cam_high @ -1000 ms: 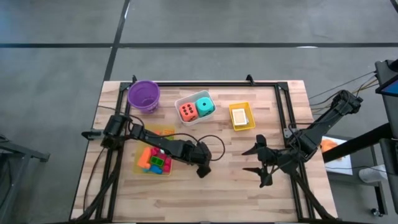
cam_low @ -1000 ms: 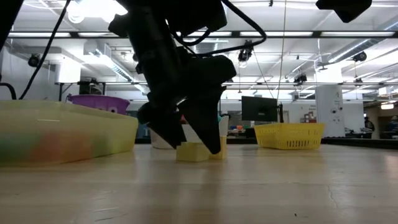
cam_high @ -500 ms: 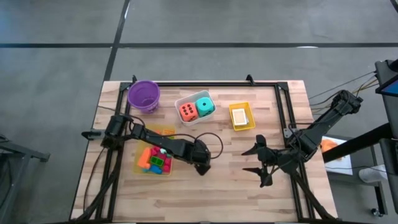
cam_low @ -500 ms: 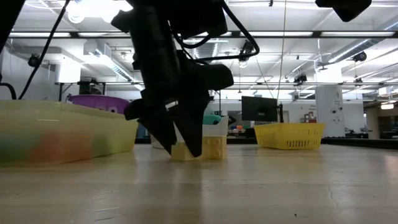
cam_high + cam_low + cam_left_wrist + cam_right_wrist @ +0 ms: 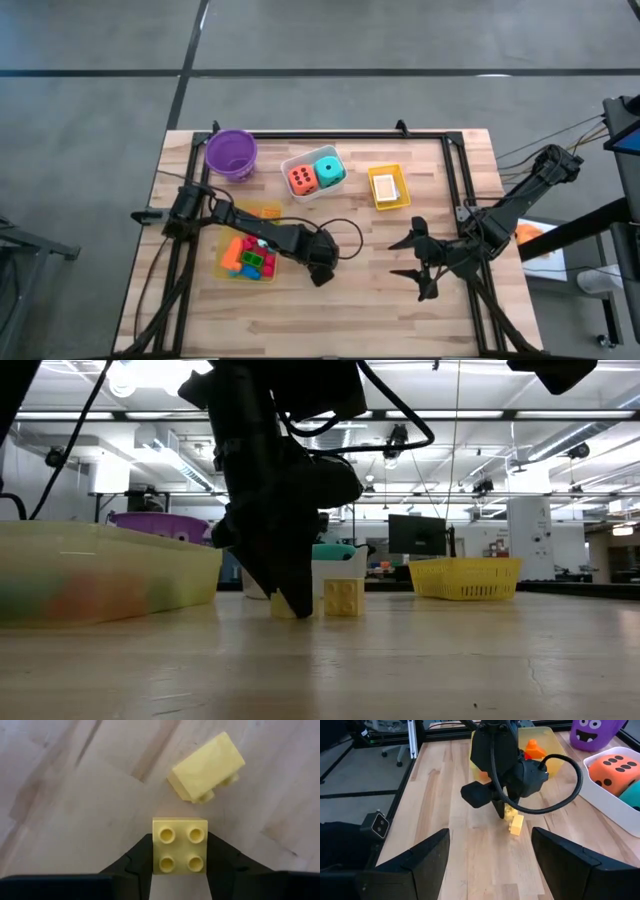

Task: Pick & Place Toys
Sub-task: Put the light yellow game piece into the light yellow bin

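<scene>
The left gripper (image 5: pixel 179 851) is reaching down to the wooden surface (image 5: pixel 370 300) and pinching a pale yellow block (image 5: pixel 179 851) between its two dark fingers (image 5: pixel 140 857), one finger pressing against each side of the block, whose four studs are facing the wrist camera. A second yellow block (image 5: pixel 206 767) is lying on its side just beyond the gripper's tips, close to the pinched one but not touching it. In the low view both blocks are sitting on the surface, the second block (image 5: pixel 342 597) standing clear beside the left gripper (image 5: pixel 290 595). Behind the left gripper, back along its arm, a yellow tray (image 5: pixel 262 212) is holding a heap of bright blocks (image 5: pixel 248 257). Farther off, a white tray (image 5: pixel 292 163) is carrying an orange die (image 5: pixel 302 179) and a teal die (image 5: pixel 329 170), with a purple bowl (image 5: pixel 231 153) beside it. The right gripper (image 5: pixel 408 257) is hanging well apart from the blocks, its fingers (image 5: pixel 415 865) spread wide and holding nothing.
</scene>
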Controlling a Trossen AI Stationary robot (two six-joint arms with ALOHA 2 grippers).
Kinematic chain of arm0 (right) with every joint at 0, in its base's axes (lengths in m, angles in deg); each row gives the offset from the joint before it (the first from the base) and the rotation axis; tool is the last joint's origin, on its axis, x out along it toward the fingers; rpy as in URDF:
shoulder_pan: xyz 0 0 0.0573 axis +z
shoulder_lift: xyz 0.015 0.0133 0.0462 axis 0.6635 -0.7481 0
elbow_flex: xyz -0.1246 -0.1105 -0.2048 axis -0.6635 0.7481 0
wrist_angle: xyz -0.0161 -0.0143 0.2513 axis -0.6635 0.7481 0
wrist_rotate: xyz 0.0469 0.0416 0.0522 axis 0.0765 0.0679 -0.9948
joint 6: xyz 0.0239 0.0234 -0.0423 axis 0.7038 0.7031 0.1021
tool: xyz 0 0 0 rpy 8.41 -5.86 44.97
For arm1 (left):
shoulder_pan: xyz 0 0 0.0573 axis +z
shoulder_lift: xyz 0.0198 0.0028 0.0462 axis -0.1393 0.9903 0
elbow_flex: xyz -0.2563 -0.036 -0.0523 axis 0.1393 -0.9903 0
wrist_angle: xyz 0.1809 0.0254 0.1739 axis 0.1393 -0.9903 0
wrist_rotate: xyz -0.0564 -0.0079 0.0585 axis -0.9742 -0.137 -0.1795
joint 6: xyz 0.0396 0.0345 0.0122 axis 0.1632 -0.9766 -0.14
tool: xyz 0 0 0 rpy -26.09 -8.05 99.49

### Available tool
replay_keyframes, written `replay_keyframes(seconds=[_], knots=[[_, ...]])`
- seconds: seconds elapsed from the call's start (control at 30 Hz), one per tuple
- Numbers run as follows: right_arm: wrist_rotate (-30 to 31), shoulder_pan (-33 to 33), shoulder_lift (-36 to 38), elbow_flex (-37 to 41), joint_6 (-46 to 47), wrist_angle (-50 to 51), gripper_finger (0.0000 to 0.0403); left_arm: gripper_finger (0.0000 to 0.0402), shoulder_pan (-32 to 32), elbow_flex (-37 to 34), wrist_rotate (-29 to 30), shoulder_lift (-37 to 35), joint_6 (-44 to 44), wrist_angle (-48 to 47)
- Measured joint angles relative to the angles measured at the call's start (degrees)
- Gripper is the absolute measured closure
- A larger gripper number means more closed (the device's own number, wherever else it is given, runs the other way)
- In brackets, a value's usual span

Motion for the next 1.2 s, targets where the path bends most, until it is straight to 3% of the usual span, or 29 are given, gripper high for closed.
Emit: replay_keyframes(seconds=[0.63,0.87,1.2], knots=[[0.0,0.0,-0.5,0.0,0.56,-2.82,0.0124,0.0276,-0.25,17.9,0.56,-5.94,-6.58,-35.76],[-0.02,-0.02,-3.48,0.0,0.11,-3.62,0.0124,0.0276,-0.57,12.43,0.52,-13.37,1.33,-42.13],[-0.02,-0.28,-4.24,-0.28,-0.63,-6.62,0.0124,0.0276,2.03,-10.44,-2.09,-23.51,10.51,-32.4]])
